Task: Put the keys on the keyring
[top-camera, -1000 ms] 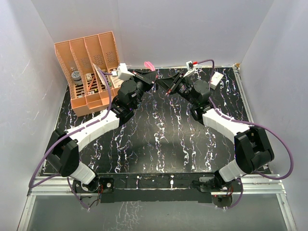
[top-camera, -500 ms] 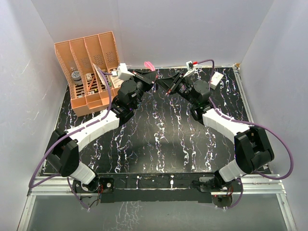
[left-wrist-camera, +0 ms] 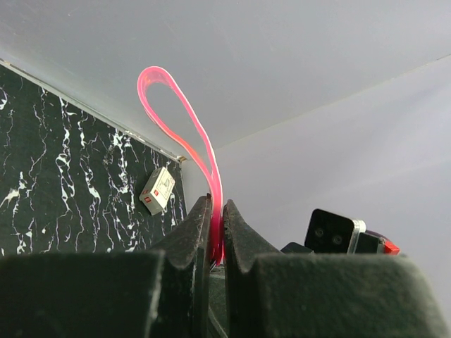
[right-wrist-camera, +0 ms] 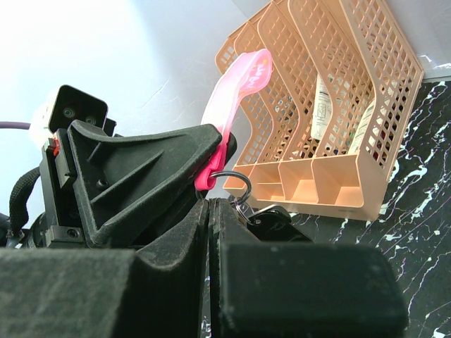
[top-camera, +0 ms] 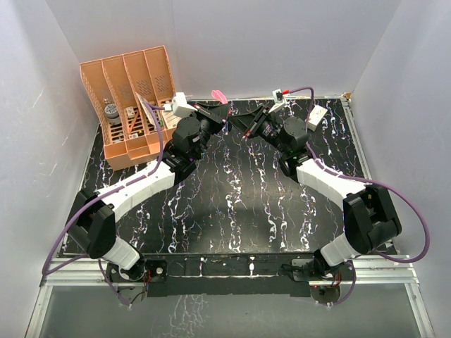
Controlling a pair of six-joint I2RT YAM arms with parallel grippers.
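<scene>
Keyring (left-wrist-camera: 215, 201): glossy pink strap loop, pinched between left fingers (left-wrist-camera: 192, 243).

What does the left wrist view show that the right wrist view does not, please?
Only the left wrist view shows the small white box lying on the table near the far wall. Only the right wrist view shows the peach rack and a thin metal ring at the strap's lower end. Both show the pink strap pinched in the shut left gripper and rising out of it.
</scene>
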